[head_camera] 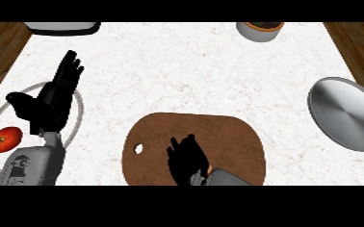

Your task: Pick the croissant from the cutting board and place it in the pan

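- Right hand (186, 157) is sitting curled over the croissant (211, 168) on the brown cutting board (235, 139); only a tan sliver is showing.
- Left hand (53, 101) is resting spread at the left, beside a tomato (8, 138).
- Pan (341, 115) is lying at the right edge of the white marble counter (185, 72).
- Potted plant (261, 30) is standing at the back, with wooden floor (10, 38) flanking the counter.
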Controlling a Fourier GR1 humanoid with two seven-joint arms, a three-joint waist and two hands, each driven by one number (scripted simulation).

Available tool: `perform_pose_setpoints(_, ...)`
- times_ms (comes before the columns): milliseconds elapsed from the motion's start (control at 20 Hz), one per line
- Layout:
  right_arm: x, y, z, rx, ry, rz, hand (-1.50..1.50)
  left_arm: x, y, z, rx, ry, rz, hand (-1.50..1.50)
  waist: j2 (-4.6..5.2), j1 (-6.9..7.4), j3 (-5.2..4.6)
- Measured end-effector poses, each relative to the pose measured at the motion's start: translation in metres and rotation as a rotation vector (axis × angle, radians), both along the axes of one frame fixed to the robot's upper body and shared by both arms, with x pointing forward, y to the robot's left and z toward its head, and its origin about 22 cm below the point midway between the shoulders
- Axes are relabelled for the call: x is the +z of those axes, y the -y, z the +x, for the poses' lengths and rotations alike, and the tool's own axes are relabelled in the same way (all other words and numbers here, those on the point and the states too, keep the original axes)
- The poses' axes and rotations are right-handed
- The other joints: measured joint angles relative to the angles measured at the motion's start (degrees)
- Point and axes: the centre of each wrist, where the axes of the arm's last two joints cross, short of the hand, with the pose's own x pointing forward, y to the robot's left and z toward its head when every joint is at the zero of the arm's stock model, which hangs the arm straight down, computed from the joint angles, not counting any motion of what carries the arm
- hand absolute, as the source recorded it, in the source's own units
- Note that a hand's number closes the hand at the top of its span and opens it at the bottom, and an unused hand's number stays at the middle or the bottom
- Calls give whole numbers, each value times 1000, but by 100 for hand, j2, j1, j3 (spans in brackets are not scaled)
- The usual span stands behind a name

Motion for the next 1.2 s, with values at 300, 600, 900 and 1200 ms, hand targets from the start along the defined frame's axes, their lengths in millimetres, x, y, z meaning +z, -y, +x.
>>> perform_pose_setpoints(300, -2, 4, 2, 70, 12, 13, 150, -3, -2, 0, 4, 2, 10, 0, -37, -2, -3)
perform_pose_setpoints(600, -3, 14, 4, -44, 19, 139, 150, -7, -5, -1, 20, 0, 6, 0, -41, -73, 15)
perform_pose_setpoints(900, -4, 64, 18, -543, 95, 403, 150, -6, -18, -6, 63, -3, 8, 0, -34, -323, 15)
perform_pose_setpoints(1200, 14, 96, 2, -758, 389, 570, 150, -7, -11, -3, 52, -5, 4, 0, -22, -266, 1)
